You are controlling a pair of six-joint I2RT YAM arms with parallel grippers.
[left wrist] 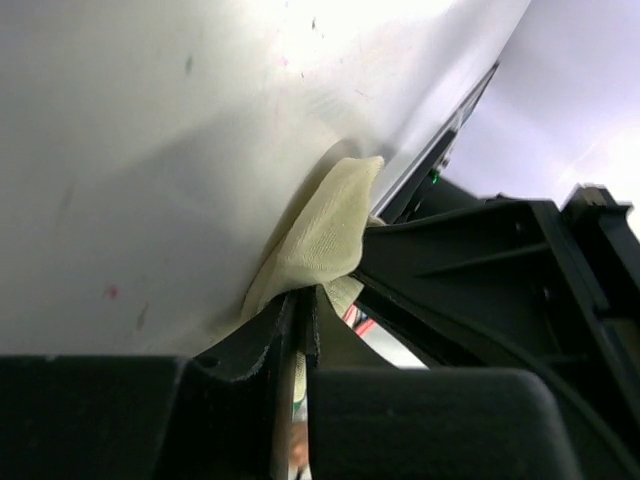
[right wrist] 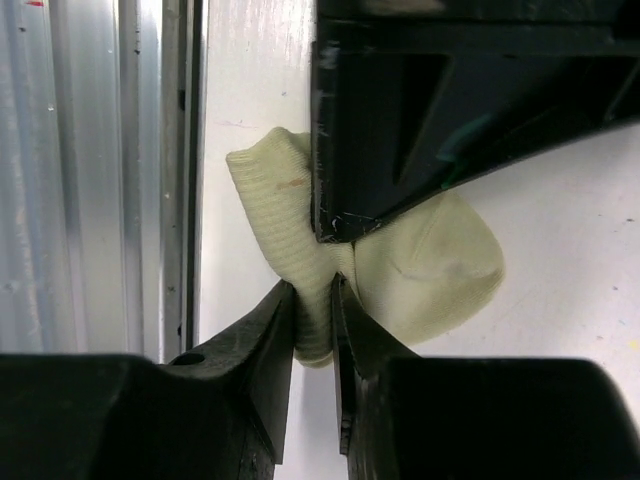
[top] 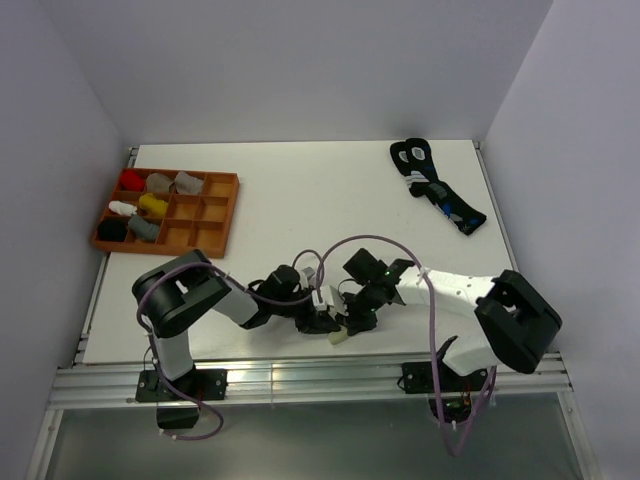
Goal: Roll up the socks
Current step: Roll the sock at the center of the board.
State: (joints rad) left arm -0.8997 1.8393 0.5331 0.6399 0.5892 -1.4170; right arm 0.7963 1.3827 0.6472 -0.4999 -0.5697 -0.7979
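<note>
1. The left gripper (left wrist: 300, 318) has its fingers pressed together on a thin fold of the pale cream sock (left wrist: 325, 235). The right gripper (right wrist: 313, 300) is clamped the same way on a ribbed band of that sock.
2. Both pinches catch little fabric. If the 2 arms pull apart, the cloth could slide out of 1 pair of fingers and any roll would slacken.
3. The grippers sit almost against each other, so a wrist twist to turn the sock risks finger striking finger.
4. The sock lies at the near edge of the table (top: 300, 190), just beside the metal rail (right wrist: 100, 200). A drag toward the bases could tip it over that edge.
5. A taupe sock shows in the tray. Another may be hidden under the grippers, but I cannot tell. If it is not caught, only 1 sock gets rolled.
</note>
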